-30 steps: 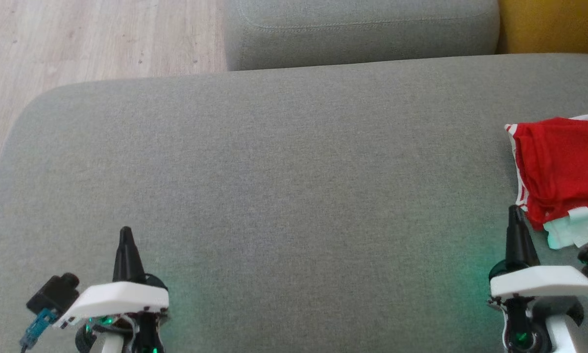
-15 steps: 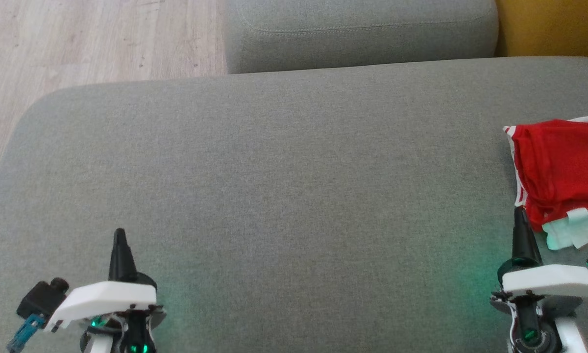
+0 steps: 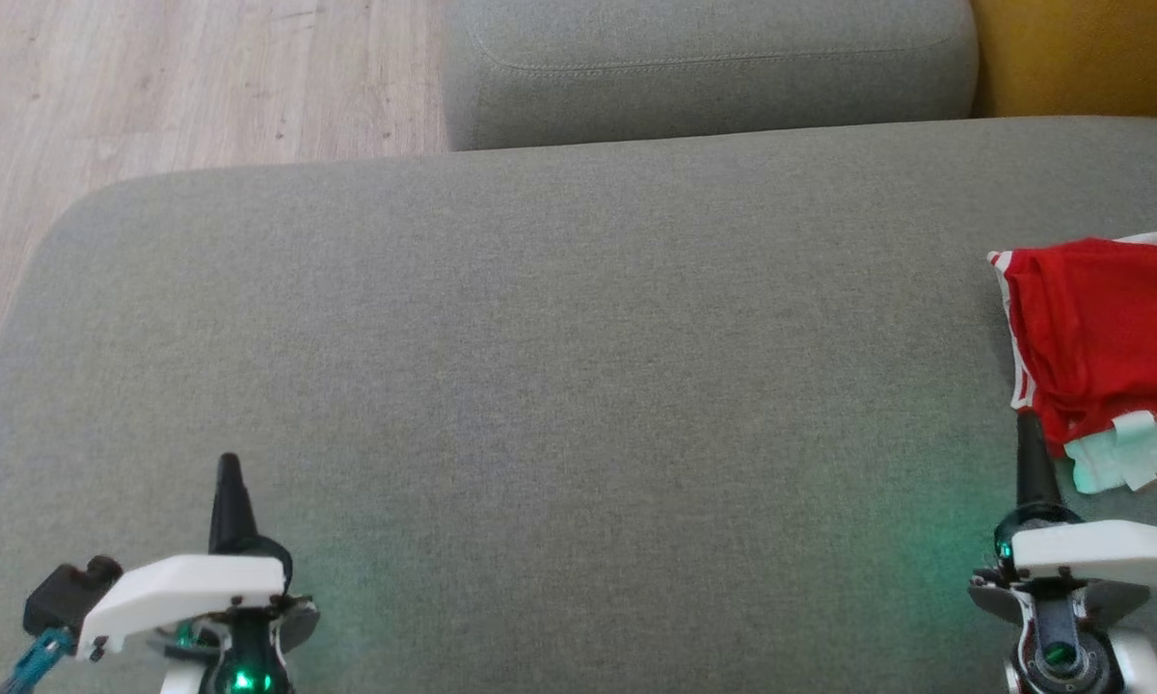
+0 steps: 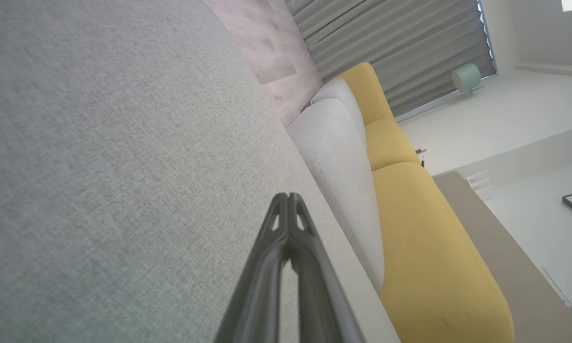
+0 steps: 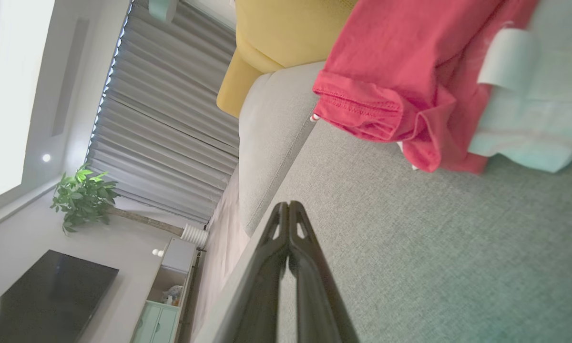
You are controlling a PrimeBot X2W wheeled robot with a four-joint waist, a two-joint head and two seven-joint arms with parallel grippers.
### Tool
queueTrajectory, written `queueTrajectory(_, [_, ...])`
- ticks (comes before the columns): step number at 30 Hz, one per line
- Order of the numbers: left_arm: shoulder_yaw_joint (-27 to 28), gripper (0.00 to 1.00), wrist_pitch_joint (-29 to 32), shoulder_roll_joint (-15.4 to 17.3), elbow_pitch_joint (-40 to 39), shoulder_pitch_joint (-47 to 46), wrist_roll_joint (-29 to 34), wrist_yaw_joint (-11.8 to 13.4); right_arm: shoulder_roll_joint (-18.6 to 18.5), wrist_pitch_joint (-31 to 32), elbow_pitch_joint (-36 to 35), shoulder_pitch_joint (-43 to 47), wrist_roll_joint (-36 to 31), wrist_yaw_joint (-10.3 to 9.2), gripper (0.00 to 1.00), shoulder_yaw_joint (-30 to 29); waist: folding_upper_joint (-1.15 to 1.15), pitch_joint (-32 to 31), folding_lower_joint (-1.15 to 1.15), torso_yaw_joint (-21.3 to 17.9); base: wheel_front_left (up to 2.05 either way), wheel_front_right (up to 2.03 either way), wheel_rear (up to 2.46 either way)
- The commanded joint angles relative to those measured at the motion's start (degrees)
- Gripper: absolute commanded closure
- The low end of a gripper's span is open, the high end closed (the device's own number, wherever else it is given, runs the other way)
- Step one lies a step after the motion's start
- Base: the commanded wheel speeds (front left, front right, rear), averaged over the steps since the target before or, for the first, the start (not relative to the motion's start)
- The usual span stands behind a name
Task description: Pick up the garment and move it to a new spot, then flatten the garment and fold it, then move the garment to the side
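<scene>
Grey cushion (image 3: 578,386) bears the garment (image 3: 1109,337) at its right, next to a mint cloth (image 3: 1118,461), just beside my right gripper (image 3: 1026,424), pressed together and empty like my left gripper (image 3: 228,467), so a careless pinch could lift both cloths.

Garment (image 3: 1104,337) red, white-striped edge, next to mint cloth (image 3: 1118,463); couch (image 3: 559,366) grey.

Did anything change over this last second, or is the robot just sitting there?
The camera shifted slightly, so the whole picture slid down. Beyond that, the left gripper drifted a little left and the right gripper a little right. Nothing was grabbed or let go: both stay shut and empty. The red garment lies unmoved on the sofa.
</scene>
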Motion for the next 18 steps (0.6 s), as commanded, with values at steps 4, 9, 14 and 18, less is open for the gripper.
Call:
queueTrajectory(4, [2.35, 1.00, 0.88, 0.19, -2.40, -1.30, -2.93, -0.84, -0.24, 0.80, -2.35, -2.82, 3.64, 0.15, 1.00, 0.26, 0.00, -0.15, 0.00, 0.00, 0.00, 0.00, 0.00])
queueTrajectory(9, [2.98, 1.00, 1.70, 0.20, -2.59, -1.25, -5.77, -1.22, -0.25, 1.63, -2.47, -2.87, 7.01, 0.15, 1.00, 0.02, 0.00, -0.33, 0.00, 0.00, 0.00, 0.00, 0.00])
queueTrajectory(14, [3.61, 1.00, 2.53, 0.21, -2.78, -1.20, -8.60, -1.60, -0.26, 2.46, -2.59, -2.92, 10.37, 0.16, 1.00, -0.22, 0.00, -0.51, 0.00, 0.00, 0.00, 0.00, 0.00])
queueTrajectory(18, [4.11, 1.00, 3.19, 0.21, -2.93, -1.16, -10.88, -1.90, -0.27, 3.13, -2.69, -2.97, 13.07, 0.17, 1.00, -0.41, 0.00, -0.65, 0.00, 0.00, 0.00, 0.00, 0.00])
